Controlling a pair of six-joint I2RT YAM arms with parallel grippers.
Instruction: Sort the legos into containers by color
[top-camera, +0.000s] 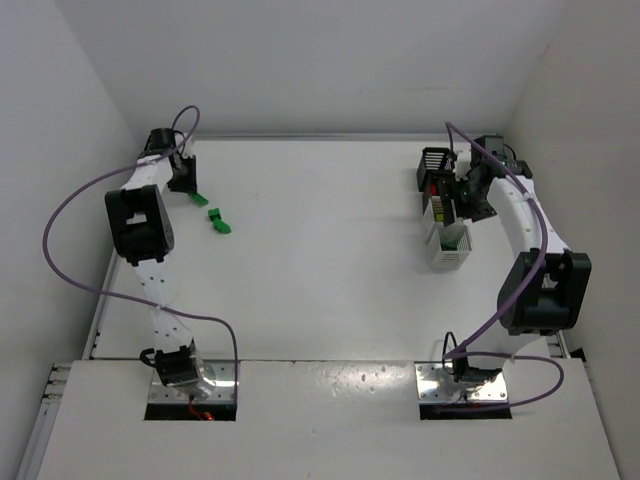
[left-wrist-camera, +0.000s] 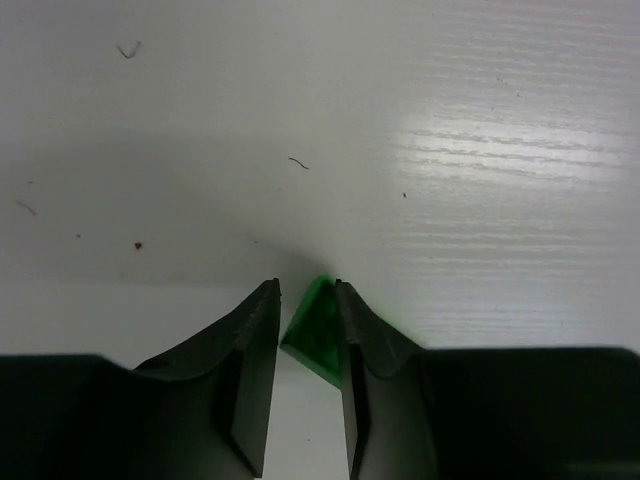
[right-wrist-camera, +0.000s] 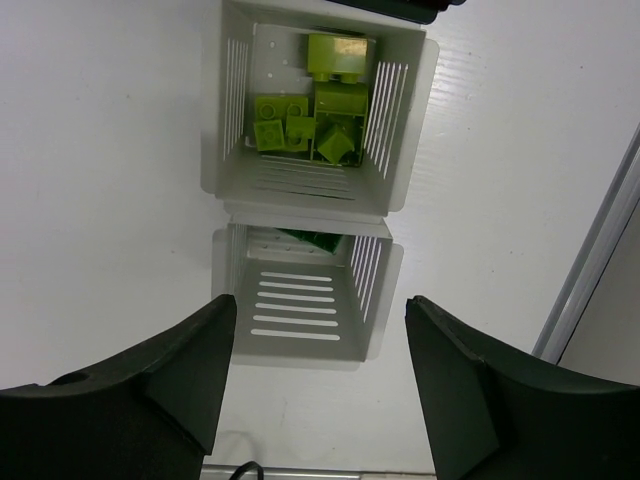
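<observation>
My left gripper (top-camera: 184, 185) (left-wrist-camera: 305, 287) is down on the table at the far left, shut on a small green lego (left-wrist-camera: 318, 325) (top-camera: 196, 197) that touches both fingers. Two more green legos (top-camera: 217, 220) lie loose just to its right. At the far right stands the row of containers: two black ones (top-camera: 434, 160), a white one (right-wrist-camera: 230, 150) (top-camera: 438, 212) holding several lime-yellow legos (right-wrist-camera: 320, 110), and a nearer white one (right-wrist-camera: 300, 320) (top-camera: 452, 250) with a dark green lego (right-wrist-camera: 315, 238) inside. My right gripper (right-wrist-camera: 320, 305) (top-camera: 465, 200) hangs open and empty above that nearer white bin.
White walls close in the table at the back and both sides. A metal rail (right-wrist-camera: 600, 270) runs along the table's right edge, close to the containers. Purple cables (top-camera: 70, 210) loop off both arms.
</observation>
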